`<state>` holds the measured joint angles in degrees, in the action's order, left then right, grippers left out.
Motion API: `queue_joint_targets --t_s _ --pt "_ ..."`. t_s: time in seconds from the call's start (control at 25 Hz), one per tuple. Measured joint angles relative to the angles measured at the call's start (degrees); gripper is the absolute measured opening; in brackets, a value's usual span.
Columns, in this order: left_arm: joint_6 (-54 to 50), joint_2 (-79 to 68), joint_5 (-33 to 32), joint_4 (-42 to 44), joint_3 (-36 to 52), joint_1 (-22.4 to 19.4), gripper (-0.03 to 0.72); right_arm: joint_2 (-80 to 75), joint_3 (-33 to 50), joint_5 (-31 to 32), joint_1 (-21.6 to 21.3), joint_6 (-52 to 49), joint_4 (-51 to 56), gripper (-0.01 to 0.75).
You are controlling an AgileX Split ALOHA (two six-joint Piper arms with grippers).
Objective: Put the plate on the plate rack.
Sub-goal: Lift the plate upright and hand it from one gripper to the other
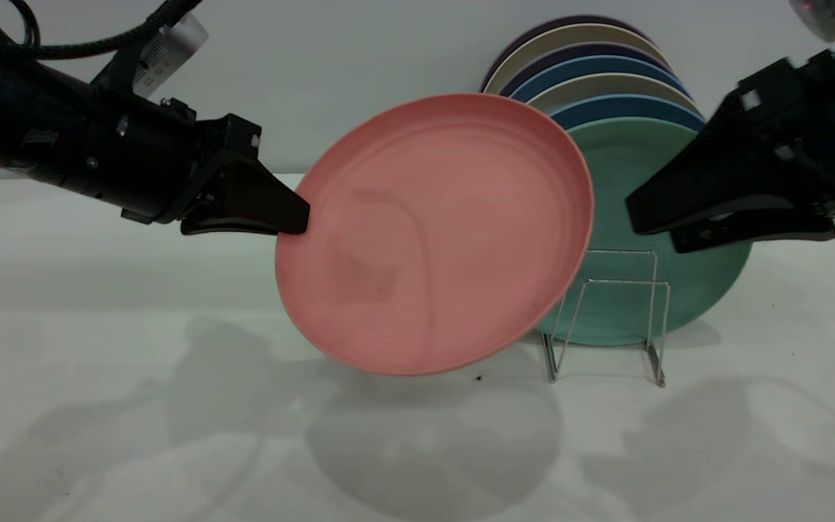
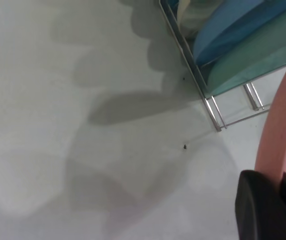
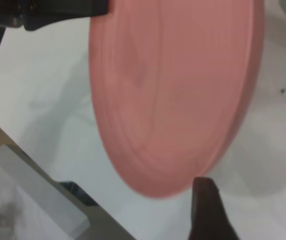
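Observation:
The salmon-pink plate (image 1: 432, 232) hangs tilted on edge above the table, just left of the wire plate rack (image 1: 624, 281). My left gripper (image 1: 301, 217) is shut on the plate's left rim. In the left wrist view the rim (image 2: 282, 125) sits between the black fingers (image 2: 260, 210). My right gripper (image 1: 653, 225) is open and empty, just right of the plate's right edge and not touching it. The right wrist view shows the plate's face (image 3: 172, 90), one of my fingers (image 3: 207, 210) near its rim, and the left gripper (image 3: 63, 10) farther off.
A teal-green plate (image 1: 628, 181) stands just behind the rack's empty front slot, with several blue, cream and purple plates (image 1: 606, 109) behind it. The rack's base wires (image 2: 213, 112) and the teal plate (image 2: 262, 60) also show in the left wrist view. The white table (image 1: 171, 435) lies below.

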<state>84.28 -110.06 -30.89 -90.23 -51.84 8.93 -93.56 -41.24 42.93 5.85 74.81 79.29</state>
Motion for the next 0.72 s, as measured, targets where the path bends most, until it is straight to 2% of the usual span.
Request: queue_joint_targets --t_s 0.24,0.72 --pt "0.05 0.0 0.58 -0.16 0.0 2.47 0.022 -1.56 0.0 -0.63 0.47 3.25 4.03 0.451" --pt "0.37 0.0 0.59 -1.75 0.0 4.44 0.022 -3.79 0.0 -0.57 0.47 7.95 8.76 0.434"
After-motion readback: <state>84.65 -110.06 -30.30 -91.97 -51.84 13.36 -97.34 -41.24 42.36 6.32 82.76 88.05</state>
